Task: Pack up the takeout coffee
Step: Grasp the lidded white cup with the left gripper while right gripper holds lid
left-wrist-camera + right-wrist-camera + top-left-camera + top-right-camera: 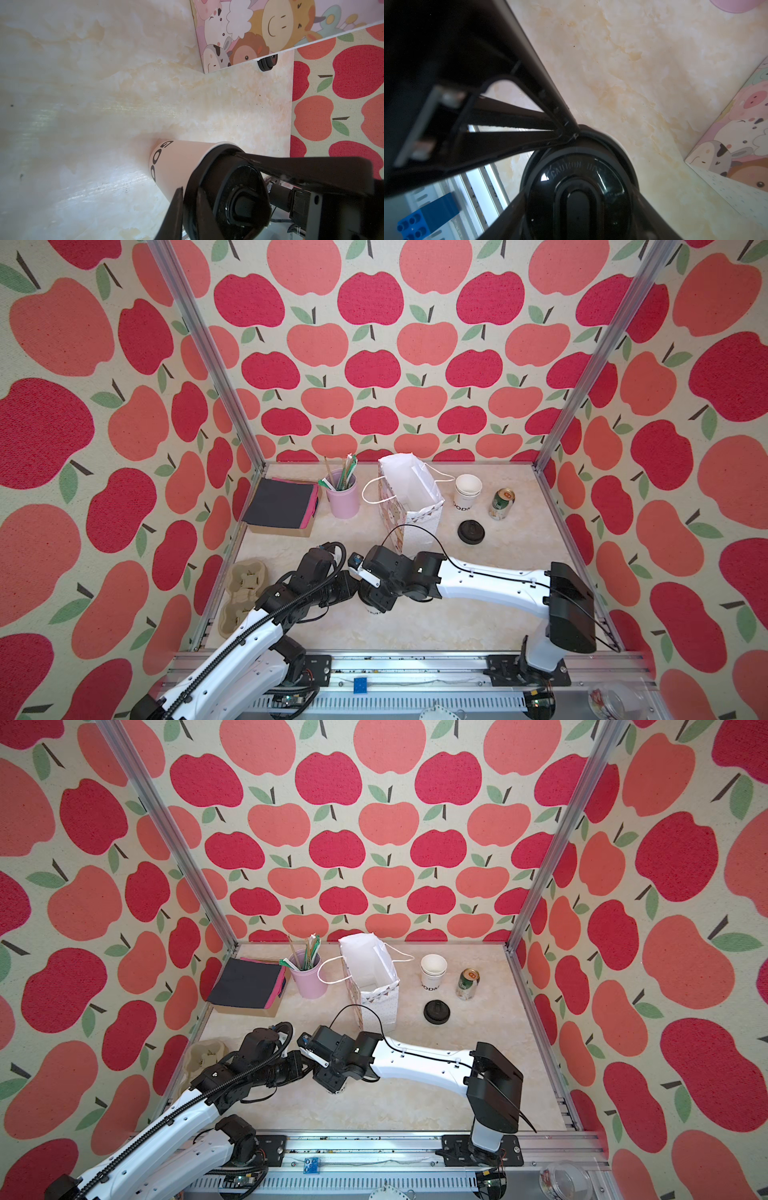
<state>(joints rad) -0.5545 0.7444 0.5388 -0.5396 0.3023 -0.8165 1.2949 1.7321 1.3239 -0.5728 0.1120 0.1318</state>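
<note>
1. The takeout coffee (176, 162) stands upright on the table (415, 626). It is on the robot's side of the paper bag (422, 526), off the bag's near-left corner and apart from it. In both top views the two wrists hide most of it.
2. The right gripper (550, 164) spans the cup's black lid. One finger (550, 99) touches the rim and its mate sits on the opposite side, so it grasps the cup at the lid.
3. The left gripper (189, 190) has its fingers close together astride the lid's rim. I cannot tell whether they pinch it or have let go.
4. A bare strip of tabletop lies between the cup and the bag. In the left wrist view the bag's bottom edge sits flat on the table.
5. The bag's mouth is open upward, and its white cord handles droop outward on both sides.
6. To the bag's right in both top views, a loose black lid (471, 531) lies nearest. A stack of cups (467, 491) and a green can (501, 504) stand farther back. None of them touches the bag.
7. To the bag's left, a pink cup of straws (343, 502) stands just beside the handle, with a napkin box (280, 499) beyond it.
8. On the robot's side of the bag, the tabletop runs bare to the metal front rail (415, 659), with the right forearm above it.
</note>
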